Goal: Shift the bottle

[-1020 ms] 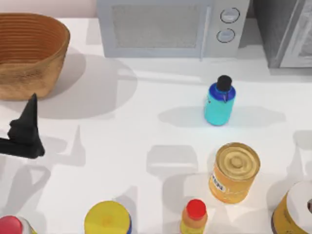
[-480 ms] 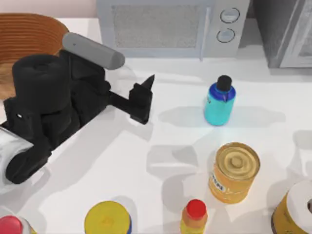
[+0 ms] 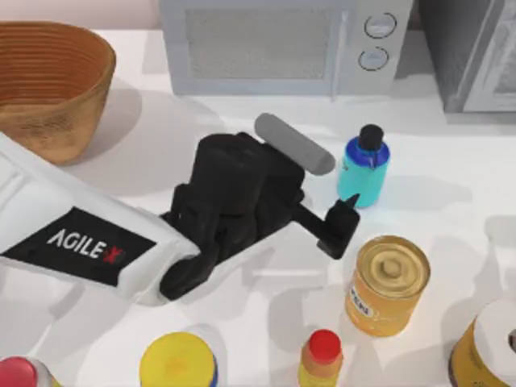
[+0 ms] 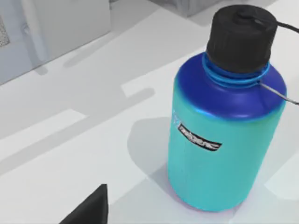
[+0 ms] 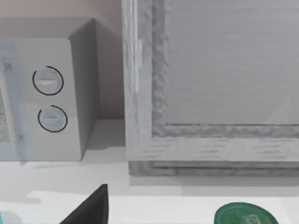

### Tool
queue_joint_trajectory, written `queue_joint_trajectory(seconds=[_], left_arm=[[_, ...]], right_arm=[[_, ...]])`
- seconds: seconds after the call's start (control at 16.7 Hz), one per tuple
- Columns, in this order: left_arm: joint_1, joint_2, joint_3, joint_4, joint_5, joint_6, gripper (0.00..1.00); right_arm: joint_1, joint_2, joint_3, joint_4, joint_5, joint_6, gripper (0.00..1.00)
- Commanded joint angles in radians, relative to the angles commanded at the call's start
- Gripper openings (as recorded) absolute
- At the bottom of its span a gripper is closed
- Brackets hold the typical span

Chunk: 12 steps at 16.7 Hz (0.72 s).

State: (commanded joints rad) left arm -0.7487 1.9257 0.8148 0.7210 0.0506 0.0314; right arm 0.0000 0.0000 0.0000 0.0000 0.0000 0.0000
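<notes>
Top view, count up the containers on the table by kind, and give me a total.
Bottles: 2, the teal bottle and the yellow bottle with a red cap
Cans: 2, the golden can and the yellow can with a white top
Baskets: 1, the wicker basket
Other containers: 2, the yellow-lidded one and the red-capped one at the bottom left
Total: 7

place: kitchen counter | evidence: microwave (image 3: 274, 44), wicker basket (image 3: 48, 85), golden can (image 3: 389, 284), white table (image 3: 451, 201)

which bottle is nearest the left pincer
The teal bottle with the black cap, just beyond the left pincer; the red-capped yellow bottle stands farther away, at the table's near edge.
</notes>
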Motion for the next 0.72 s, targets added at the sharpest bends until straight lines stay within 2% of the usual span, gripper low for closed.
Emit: queue_joint_trajectory(seconds=[0.48, 0.72], left_arm=[[-0.009, 0.032, 0.009, 0.011, 0.004, 0.002, 1.00], [0.046, 0.107, 0.114, -0.005, 0.048, 0.020, 1.00]], right_arm=[[0.000, 0.000, 0.000, 0.000, 0.000, 0.000, 1.00], [0.000, 0.000, 0.000, 0.000, 0.000, 0.000, 1.00]])
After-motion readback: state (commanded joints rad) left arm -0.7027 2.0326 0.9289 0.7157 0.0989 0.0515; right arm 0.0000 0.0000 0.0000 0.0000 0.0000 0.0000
